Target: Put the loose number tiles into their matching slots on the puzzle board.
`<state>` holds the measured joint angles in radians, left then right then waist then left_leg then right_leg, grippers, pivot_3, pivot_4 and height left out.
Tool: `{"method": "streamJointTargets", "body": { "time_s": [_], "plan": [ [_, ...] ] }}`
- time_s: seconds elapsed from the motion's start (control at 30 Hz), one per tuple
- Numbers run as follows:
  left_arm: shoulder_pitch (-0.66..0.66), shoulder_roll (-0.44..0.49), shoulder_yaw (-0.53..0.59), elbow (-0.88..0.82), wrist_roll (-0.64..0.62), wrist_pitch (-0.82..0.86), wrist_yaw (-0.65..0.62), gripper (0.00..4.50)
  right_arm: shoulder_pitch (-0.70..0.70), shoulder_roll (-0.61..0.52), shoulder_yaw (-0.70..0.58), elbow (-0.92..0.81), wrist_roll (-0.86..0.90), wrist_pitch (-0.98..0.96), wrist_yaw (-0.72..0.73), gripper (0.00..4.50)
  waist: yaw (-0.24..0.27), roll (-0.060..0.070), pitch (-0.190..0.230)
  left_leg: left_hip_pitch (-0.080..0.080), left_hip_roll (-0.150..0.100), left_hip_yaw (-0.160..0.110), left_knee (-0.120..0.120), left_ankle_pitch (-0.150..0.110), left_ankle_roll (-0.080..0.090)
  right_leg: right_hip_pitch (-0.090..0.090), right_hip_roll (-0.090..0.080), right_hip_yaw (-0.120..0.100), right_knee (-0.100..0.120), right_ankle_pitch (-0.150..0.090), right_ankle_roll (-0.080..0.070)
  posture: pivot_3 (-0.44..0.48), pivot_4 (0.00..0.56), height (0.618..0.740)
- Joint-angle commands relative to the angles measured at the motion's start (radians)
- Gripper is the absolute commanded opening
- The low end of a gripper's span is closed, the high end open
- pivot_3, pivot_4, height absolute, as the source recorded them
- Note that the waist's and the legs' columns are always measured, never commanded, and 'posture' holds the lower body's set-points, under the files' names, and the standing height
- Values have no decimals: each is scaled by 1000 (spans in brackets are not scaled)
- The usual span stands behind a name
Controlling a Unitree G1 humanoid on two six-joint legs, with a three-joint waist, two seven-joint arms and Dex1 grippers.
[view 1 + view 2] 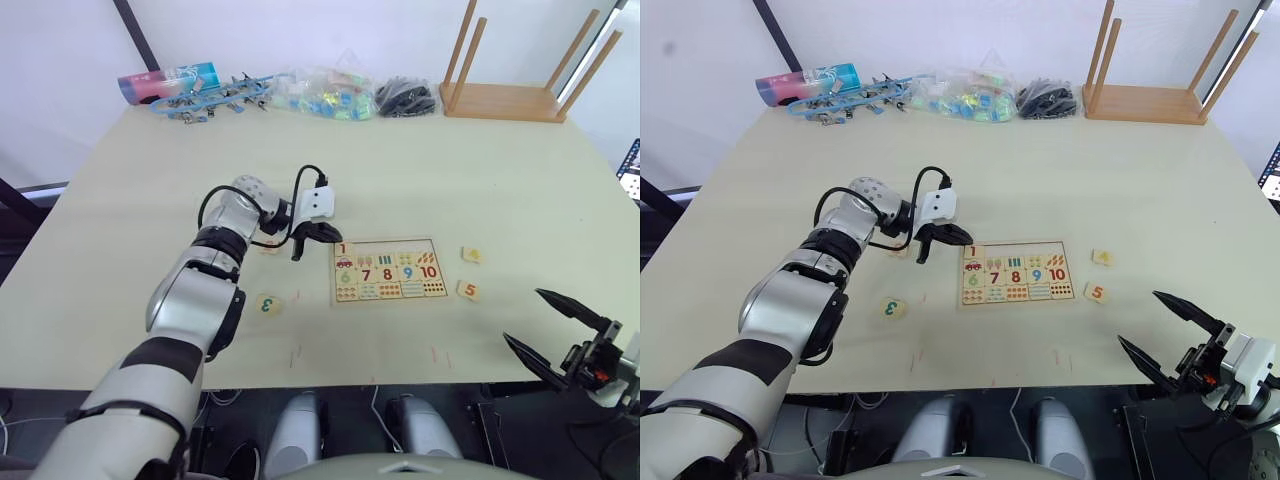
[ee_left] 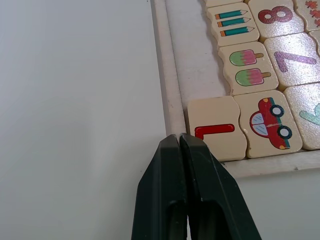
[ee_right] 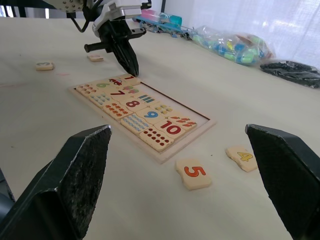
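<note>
From the head, the puzzle board [image 1: 388, 271] lies mid-table, red 1 tile [image 1: 343, 249] seated at its ten o'clock corner; the 3 tile [image 1: 266, 303] lies off toward eight o'clock, the 4 tile [image 1: 471, 255] and 5 tile [image 1: 467, 291] toward three. The left wrist view shows the left gripper [image 2: 179, 140] pressed together, tips at the 1's edge. The right wrist view shows the right gripper [image 3: 182, 145] spread wide, empty. The tiles look light, stiff and thin, probably best pinched across opposite edges.

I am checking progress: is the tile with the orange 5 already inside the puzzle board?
No, the orange 5 tile lies on the table, outside the frame of the puzzle board.
</note>
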<state>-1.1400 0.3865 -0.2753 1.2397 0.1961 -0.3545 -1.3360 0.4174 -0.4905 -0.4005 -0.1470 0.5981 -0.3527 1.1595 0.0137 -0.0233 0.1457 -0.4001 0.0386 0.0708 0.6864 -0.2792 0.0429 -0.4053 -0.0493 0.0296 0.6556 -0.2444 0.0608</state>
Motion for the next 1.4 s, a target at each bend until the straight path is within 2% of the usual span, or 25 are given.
{"method": "streamJointTargets", "body": {
  "time_s": [0.03,0.63,0.77,1.0,1.17,1.37,1.4],
  "plan": [
    [-6,7,17,-5,-3,-17,-6,108,0,-9,-15,-12,14,-12,2,4500,0,0,0,0,0,0,0,0,0,0,0,0,0,0,0,0,150,737],
    [-8,19,24,-4,-4,-21,12,108,0,-7,-16,-6,17,-12,11,4500,0,0,0,0,0,0,0,0,0,0,0,0,0,0,0,0,150,737],
    [-19,30,72,-8,-47,12,18,108,-4,-6,-17,6,21,-15,19,4500,-1,0,0,0,0,0,0,0,0,0,0,0,0,0,0,0,150,737],
    [-2,67,187,-61,-159,64,-55,108,-13,-6,-14,33,23,-16,31,4500,-1,0,0,0,0,0,0,0,0,0,0,0,0,0,0,0,150,737],
    [75,117,256,-159,-248,116,-107,108,-16,-15,-26,59,34,0,43,4500,-2,0,0,0,0,0,0,0,0,0,0,0,0,0,0,0,150,737],
    [230,183,318,-366,-334,240,-95,108,-15,-46,-55,101,41,12,49,4500,-3,0,0,1,1,-1,0,0,0,0,0,0,1,0,0,0,150,737],
    [265,196,330,-411,-351,266,-88,328,-15,-50,-59,108,41,15,48,4500,-3,0,0,1,1,-2,0,0,0,0,0,0,1,0,0,0,150,737]
  ]
}}
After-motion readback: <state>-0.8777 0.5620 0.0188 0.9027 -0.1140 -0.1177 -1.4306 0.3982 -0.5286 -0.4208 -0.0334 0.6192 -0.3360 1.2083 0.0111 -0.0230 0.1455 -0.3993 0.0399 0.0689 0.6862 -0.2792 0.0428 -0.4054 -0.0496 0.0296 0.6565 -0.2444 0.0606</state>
